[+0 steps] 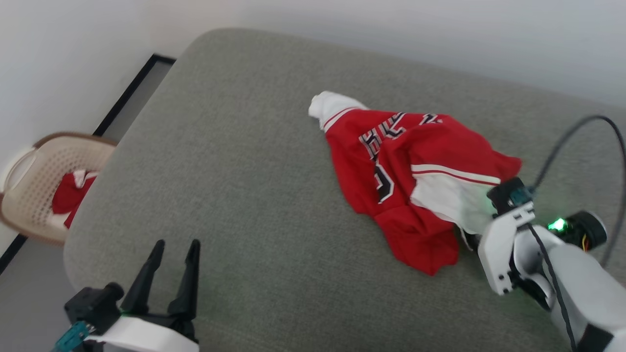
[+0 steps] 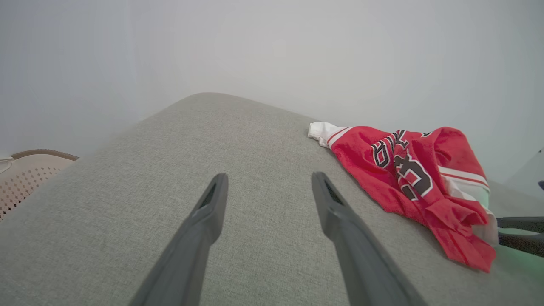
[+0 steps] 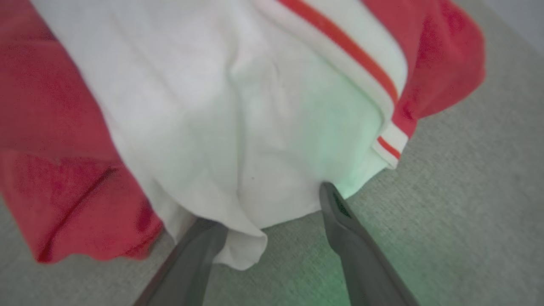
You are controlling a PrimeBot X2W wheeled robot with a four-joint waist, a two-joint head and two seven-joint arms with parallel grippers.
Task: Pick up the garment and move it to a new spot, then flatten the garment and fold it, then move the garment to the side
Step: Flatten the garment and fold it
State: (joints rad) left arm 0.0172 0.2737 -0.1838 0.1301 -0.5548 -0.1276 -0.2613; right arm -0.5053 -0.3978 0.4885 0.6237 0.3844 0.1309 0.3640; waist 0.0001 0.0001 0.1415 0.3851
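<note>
The garment (image 1: 406, 161), a red jersey with white sleeves and black lettering, lies crumpled on the right half of a grey cushion (image 1: 234, 166). In the left wrist view the garment (image 2: 408, 170) lies to the right of my left gripper (image 2: 268, 176). My left gripper (image 1: 177, 243) hovers open and empty over the cushion's near left part, well away from the cloth. My right gripper (image 3: 267, 204) stands open at the near edge of a white sleeve (image 3: 238, 127). Its left fingertip is tucked under the sleeve's hem and its right fingertip (image 3: 329, 195) touches the hem. Its white wrist (image 1: 506, 244) is at the garment's right side.
A beige laundry basket (image 1: 29, 181) holding another red cloth (image 1: 71, 195) stands on the floor left of the cushion. White walls run behind it. A black cable (image 1: 582, 120) loops above my right arm. Bare cushion stretches left of the garment.
</note>
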